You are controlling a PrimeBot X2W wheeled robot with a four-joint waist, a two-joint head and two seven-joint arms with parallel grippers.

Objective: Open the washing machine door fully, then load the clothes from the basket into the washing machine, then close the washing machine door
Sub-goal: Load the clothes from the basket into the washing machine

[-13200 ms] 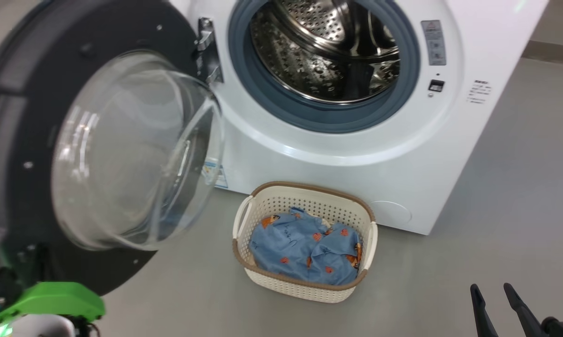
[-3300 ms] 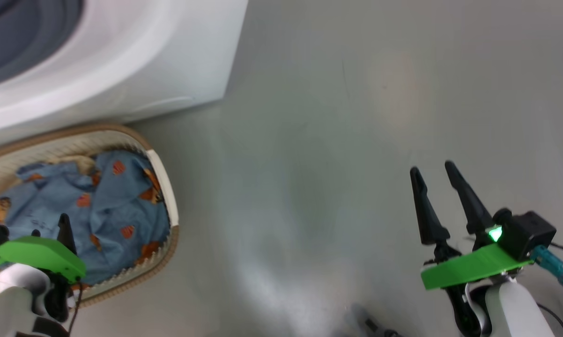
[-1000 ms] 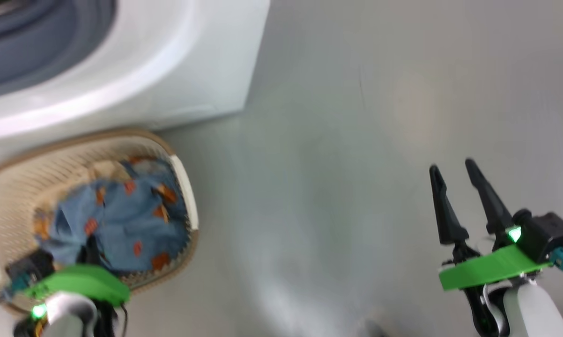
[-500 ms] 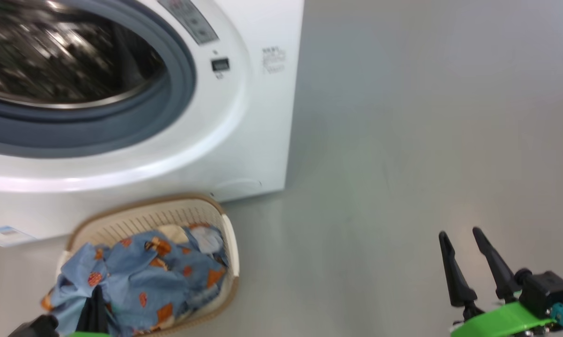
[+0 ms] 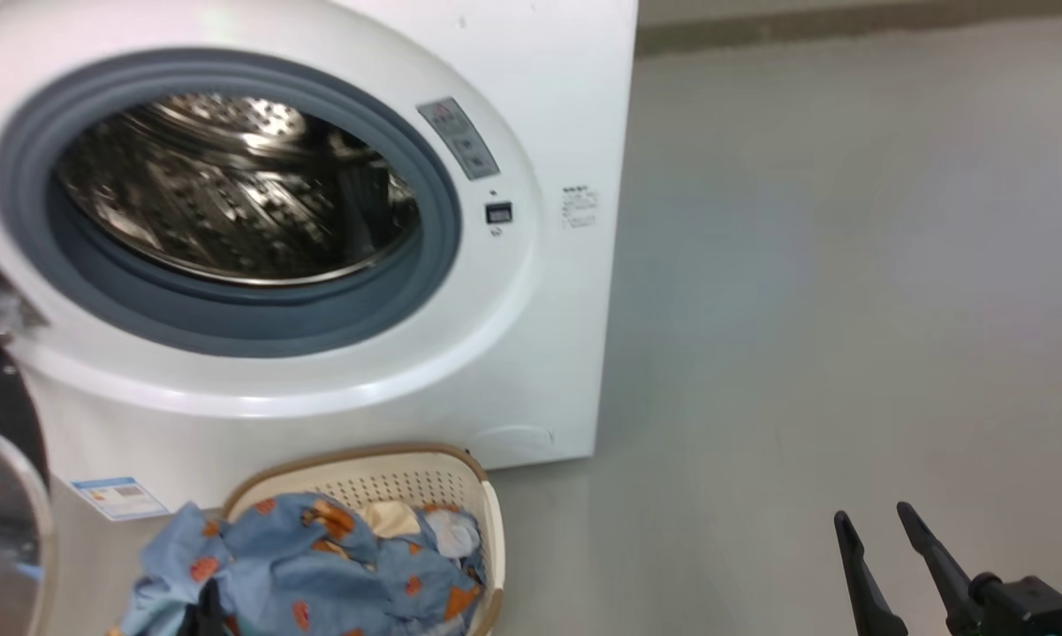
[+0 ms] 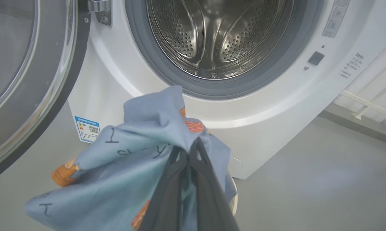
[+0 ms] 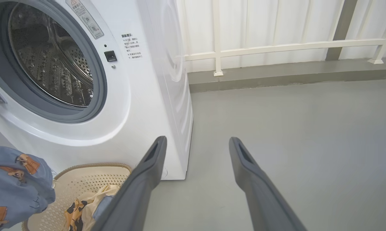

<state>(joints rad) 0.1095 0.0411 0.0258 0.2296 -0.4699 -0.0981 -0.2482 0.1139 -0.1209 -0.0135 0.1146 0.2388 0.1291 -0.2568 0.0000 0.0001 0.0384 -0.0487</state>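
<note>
The washing machine [image 5: 531, 353] stands with its steel drum [image 5: 231, 203] exposed. The washing machine door [image 6: 35, 80] is swung open at the left. Below the opening sits the basket [image 5: 492, 530], holding the clothes [image 5: 319, 565]. My left gripper [image 6: 190, 146] is shut on a light blue garment [image 6: 132, 150], which hangs bunched in front of the machine's lower front. That lifted garment [image 7: 16, 179] hangs beside the basket [image 7: 93, 168], and a cream cloth [image 7: 108, 191] lies inside. My right gripper [image 7: 196, 142] is open and holds nothing, over bare floor right of the machine.
Grey floor [image 5: 849, 309] stretches to the right of the machine. A white railing [image 7: 276, 48] on a low kerb runs behind it. A blue label sticker [image 5: 116, 496] marks the machine's lower left front.
The head camera has tilted up, bringing more of the drum into view. My left gripper has moved with the blue garment out of the basket. The right gripper stays open.
</note>
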